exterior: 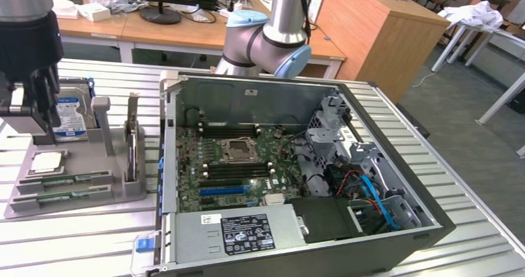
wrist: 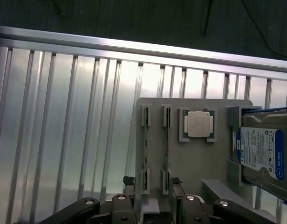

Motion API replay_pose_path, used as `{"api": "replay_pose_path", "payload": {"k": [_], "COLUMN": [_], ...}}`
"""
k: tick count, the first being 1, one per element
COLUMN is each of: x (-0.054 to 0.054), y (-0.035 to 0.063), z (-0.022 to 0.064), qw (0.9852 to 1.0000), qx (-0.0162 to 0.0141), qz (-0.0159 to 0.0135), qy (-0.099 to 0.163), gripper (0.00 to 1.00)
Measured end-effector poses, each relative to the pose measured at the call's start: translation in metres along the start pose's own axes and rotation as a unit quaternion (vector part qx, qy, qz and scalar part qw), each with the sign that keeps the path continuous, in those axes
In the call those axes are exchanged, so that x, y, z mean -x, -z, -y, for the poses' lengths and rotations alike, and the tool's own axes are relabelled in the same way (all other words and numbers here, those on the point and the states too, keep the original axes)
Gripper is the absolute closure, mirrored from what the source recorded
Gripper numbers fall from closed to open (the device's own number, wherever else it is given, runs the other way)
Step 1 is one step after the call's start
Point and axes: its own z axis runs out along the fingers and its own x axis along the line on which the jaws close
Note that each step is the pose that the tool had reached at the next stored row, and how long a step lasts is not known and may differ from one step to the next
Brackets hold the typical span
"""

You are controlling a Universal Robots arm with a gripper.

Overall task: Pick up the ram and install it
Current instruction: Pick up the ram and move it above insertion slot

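On the tabletop [exterior: 74, 240] at the exterior view's left, slots at the near end of the grey holder [exterior: 123, 191] carry the near ram stick [exterior: 58, 198] and a second ram stick [exterior: 64, 180]. Both are long, thin green boards on edge, with pale patches. Beyond sit the CPU chip [exterior: 45, 161] and hard drive [exterior: 70, 114]. The tool [exterior: 31, 123] hangs above the holder, fingers spread, holding nothing.

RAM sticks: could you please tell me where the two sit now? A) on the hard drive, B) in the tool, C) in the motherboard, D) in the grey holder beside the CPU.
D: both RAM sticks sit in slots of the holder next to the CPU, below the open tool.
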Motion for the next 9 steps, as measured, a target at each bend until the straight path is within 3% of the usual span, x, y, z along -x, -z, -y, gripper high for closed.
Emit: {"api": "replay_pose_path", "payload": {"k": [9], "x": [0.000], "y": [-0.0164], "z": [0.0009], "qw": [1.0000], "qx": [-0.0001], "qz": [0.0000], "qy": [0.000], "gripper": [0.58]}}
